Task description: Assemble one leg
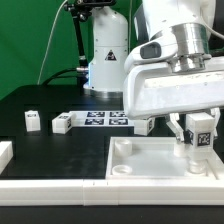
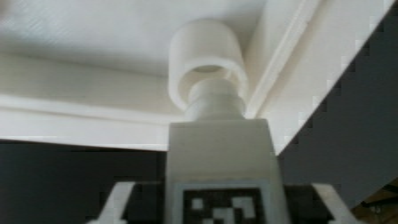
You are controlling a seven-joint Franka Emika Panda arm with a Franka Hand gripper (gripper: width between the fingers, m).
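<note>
My gripper (image 1: 200, 140) is shut on a leg (image 1: 201, 136), a small white post with a black-and-white tag. I hold it upright over the wide white panel (image 1: 150, 165), near the panel's corner at the exterior view's right. In the wrist view the leg (image 2: 222, 155) fills the middle between my fingers (image 2: 128, 200). Its round peg (image 2: 214, 100) meets the mouth of a round corner socket (image 2: 214, 62) in the panel (image 2: 89, 80). How deep the peg sits cannot be told.
Two loose legs (image 1: 33, 120) (image 1: 62, 123) lie on the black table at the exterior view's left. The marker board (image 1: 100, 119) lies behind the panel. A white part (image 1: 5, 152) shows at the left edge. A white robot base (image 1: 105, 50) stands at the back.
</note>
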